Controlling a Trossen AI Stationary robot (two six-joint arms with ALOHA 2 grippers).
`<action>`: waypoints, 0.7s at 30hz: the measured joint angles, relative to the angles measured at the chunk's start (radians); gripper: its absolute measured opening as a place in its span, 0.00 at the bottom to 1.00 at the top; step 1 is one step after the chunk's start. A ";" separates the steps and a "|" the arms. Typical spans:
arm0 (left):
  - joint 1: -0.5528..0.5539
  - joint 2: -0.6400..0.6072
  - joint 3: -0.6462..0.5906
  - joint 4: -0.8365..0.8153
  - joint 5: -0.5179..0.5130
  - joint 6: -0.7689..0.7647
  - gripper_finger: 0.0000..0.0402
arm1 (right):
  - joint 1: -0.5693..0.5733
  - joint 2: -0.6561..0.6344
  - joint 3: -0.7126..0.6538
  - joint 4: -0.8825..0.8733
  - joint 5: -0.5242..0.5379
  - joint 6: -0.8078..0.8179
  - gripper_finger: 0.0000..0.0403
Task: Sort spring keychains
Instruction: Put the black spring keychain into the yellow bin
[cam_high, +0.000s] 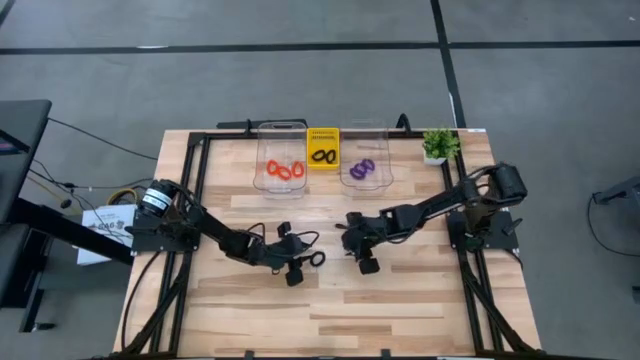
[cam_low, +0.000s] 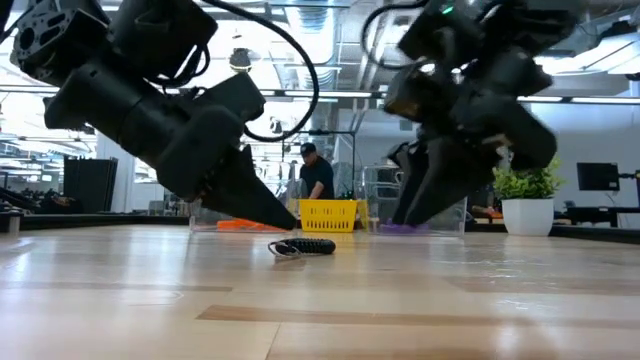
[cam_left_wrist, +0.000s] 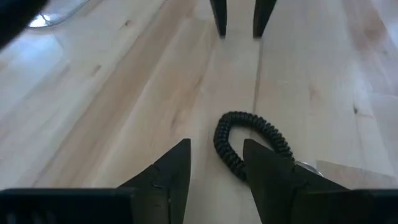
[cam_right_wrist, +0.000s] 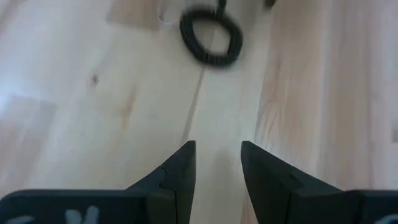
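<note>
My left gripper (cam_left_wrist: 214, 165), fingers apart, sits nearest the black keychain (cam_left_wrist: 249, 143), seemingly just off-centre; right gripper (cam_right_wrist: 217, 163) open too.

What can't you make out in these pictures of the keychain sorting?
- Left wrist view: one left gripper finger hides part of the black keychain loop.
- High view: the orange keychains and purple keychains are too small and overlapping to count.
- Right wrist view: the right gripper sees the black keychain blurred.

Robotics lab or open workshop hall: wooden table (cam_high: 330, 300), exposed ceiling ducts (cam_low: 330, 30), monitor (cam_low: 598, 176), person (cam_low: 318, 178) beyond
</note>
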 joint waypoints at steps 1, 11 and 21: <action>0.000 0.005 0.001 0.000 0.004 -0.007 0.36 | 0.005 -0.023 -0.030 0.041 0.010 0.010 0.29; 0.035 0.024 0.015 0.000 -0.010 -0.072 0.36 | 0.083 -0.197 -0.318 0.437 0.104 0.086 0.29; 0.050 0.024 0.034 0.000 0.017 -0.098 0.36 | 0.115 -0.177 -0.324 0.443 0.130 0.104 0.29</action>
